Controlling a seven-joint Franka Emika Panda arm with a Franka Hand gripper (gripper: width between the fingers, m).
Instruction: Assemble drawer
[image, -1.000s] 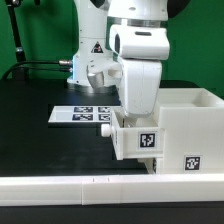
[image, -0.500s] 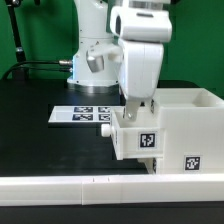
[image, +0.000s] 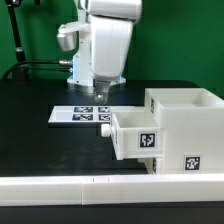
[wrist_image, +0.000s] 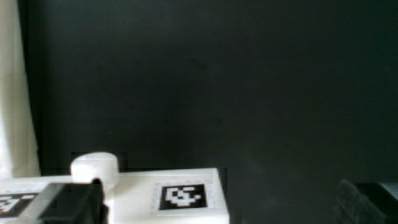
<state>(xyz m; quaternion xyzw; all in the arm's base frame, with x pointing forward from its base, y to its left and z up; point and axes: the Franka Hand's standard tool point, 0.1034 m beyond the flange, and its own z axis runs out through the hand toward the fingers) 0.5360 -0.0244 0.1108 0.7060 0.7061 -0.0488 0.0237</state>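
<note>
The drawer's tall white box shell stands at the exterior view's right. One small tagged tray sticks out of its left side, with a round knob on its end. My gripper hangs above the table to the left of the tray and touches nothing. In the wrist view my gripper is open and empty, with its dark fingers far apart. A round knob and a white tagged face show between them. I cannot tell which part that face is. A second tray is not in view.
The marker board lies flat on the black table below and behind the gripper. The long low white border rail runs along the front edge. A black cable lies at the back left.
My gripper has risen off the tray at the shell and moved up and to the exterior view's left. The tray and the shell have stayed in place.
</note>
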